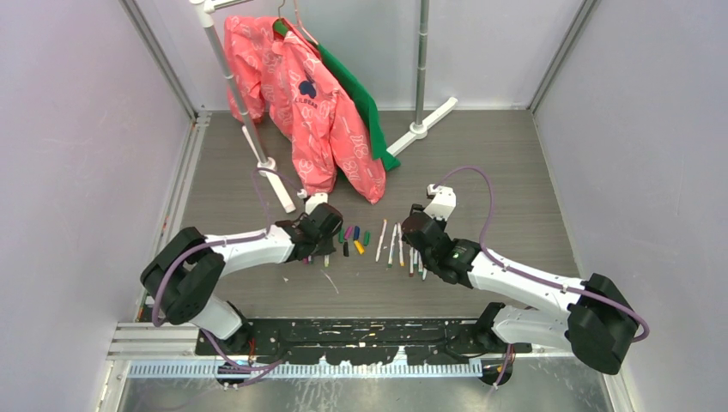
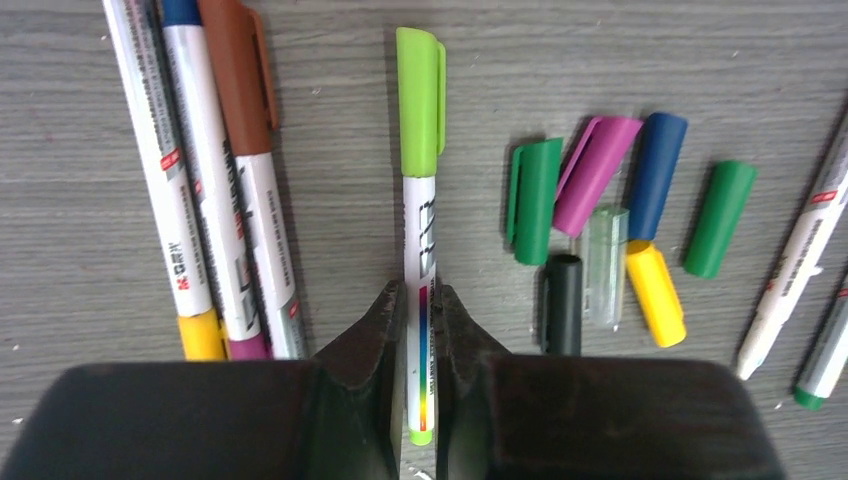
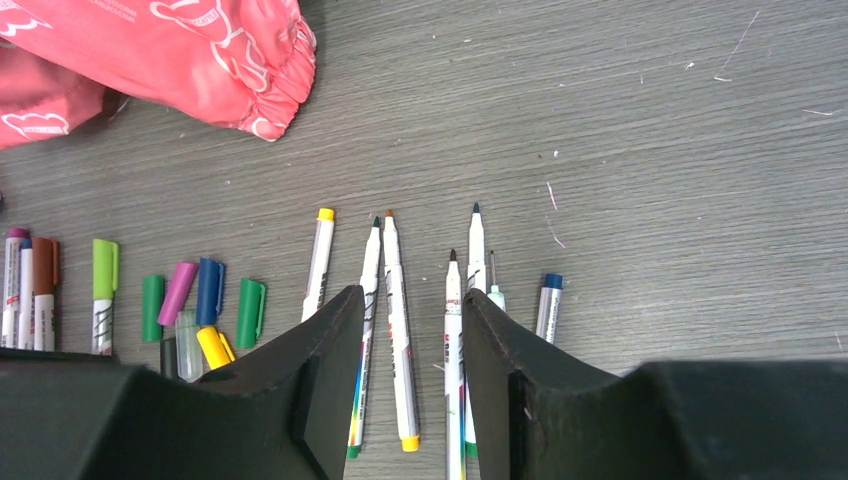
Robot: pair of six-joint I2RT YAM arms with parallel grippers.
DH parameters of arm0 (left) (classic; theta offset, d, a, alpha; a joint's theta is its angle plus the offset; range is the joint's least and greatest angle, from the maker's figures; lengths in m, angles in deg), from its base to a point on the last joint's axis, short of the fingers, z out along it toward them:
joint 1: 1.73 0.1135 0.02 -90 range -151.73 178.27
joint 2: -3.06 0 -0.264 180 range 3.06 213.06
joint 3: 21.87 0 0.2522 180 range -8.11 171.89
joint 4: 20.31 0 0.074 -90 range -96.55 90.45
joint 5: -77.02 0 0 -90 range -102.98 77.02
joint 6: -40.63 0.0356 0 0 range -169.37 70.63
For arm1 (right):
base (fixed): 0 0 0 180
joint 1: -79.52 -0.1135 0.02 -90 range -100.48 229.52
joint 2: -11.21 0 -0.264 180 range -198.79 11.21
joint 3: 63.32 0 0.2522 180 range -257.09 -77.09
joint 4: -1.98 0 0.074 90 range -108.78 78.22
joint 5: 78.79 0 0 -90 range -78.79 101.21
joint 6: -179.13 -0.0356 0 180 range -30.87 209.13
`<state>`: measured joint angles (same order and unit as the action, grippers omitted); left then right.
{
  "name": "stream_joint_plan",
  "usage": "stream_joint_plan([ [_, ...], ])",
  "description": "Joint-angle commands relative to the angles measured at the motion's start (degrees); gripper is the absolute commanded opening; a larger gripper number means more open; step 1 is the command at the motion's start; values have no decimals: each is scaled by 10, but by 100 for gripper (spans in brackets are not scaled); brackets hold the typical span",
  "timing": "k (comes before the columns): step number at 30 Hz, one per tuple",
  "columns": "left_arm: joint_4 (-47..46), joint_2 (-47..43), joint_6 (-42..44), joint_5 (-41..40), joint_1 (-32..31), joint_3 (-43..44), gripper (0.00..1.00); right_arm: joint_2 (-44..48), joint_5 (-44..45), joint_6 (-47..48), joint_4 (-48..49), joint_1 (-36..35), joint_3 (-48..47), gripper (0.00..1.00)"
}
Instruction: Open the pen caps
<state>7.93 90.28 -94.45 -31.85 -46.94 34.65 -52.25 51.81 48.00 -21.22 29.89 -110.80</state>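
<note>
Left gripper (image 2: pixel 420 296): clamped on the white barrel of one pen (image 2: pixel 420 235), low down near the tail end. Could slip along that smooth barrel during a hard tug. Could also twist sideways and bump the capped pens (image 2: pixel 262 230) just beside on one side, or knock the loose caps (image 2: pixel 596 172) on the other side. Might send those rolling away.

Right gripper (image 3: pixel 412 305): spread apart, holding nothing, hovering over bare pens (image 3: pixel 397 300). Needs to come across and catch the cap. Bad aim could mean a grab on the barrel instead, or a poke at the table (image 2: pixel 600 60).

Lime cap (image 2: pixel 419 100): on the far end of the held pen, straight ahead of the left fingertips, clear of them, not touched. Well apart from the right gripper, off toward the left arm, past the loose caps.
</note>
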Motion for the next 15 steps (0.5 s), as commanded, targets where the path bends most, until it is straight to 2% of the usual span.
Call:
stream_joint_plan([
  [1,8,43,-16,32,3,-19,8,19,16,-9,18,2,4,47],
  [3,5,48,-17,33,2,-21,0,19,14,-10,19,1,4,47],
  [9,-11,26,-17,31,1,-38,0,20,-14,-3,40,1,8,47],
  [15,-46,-71,-14,23,-6,-81,0,18,-110,3,151,1,31,48],
])
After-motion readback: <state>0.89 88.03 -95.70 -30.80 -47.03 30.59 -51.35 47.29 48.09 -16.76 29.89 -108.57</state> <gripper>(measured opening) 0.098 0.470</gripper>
